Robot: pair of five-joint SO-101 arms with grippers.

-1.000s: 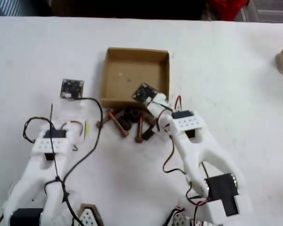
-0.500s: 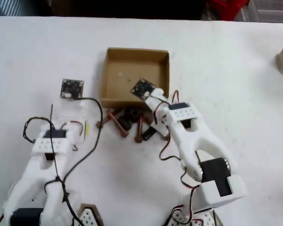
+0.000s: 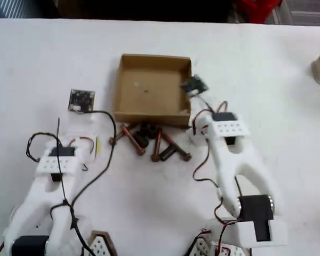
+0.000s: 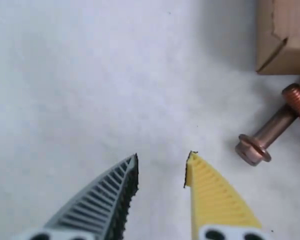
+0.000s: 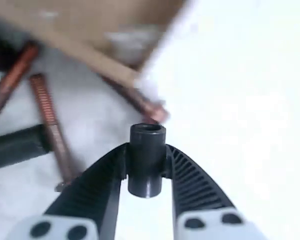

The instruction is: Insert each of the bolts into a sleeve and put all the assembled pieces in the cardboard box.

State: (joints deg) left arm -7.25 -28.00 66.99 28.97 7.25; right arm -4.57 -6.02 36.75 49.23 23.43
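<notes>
Right gripper (image 5: 147, 149): both black fingers (image 5: 95, 185) are clamped on a black sleeve (image 5: 147, 162). The sleeve stands upright between the fingertips, with its open bore facing up and its upper end projecting past the tips. It is clear of the white table (image 3: 256, 64).

Beyond the right fingertips lies a copper bolt (image 5: 140, 102), with its flanged head nearest the sleeve. Beyond that bolt is the front wall of the cardboard box (image 5: 90, 45). To one side of the fingers a threaded bolt (image 5: 47, 125) lies flat on the table. A second sleeve (image 5: 15, 145) lies on its side, touching that bolt.

Left gripper (image 4: 162, 157): the grey finger (image 4: 105, 200) and the yellow finger (image 4: 215, 195) are spread apart. Bare table shows between them. Just outside the yellow fingertip lies one bolt (image 4: 270, 132), with its flanged head turned toward that finger. One corner of the box stands farther out on the same side.

In the high view, the loose bolts and sleeves (image 3: 149, 141) lie in a cluster against the near wall of the box, between the two arms.
</notes>
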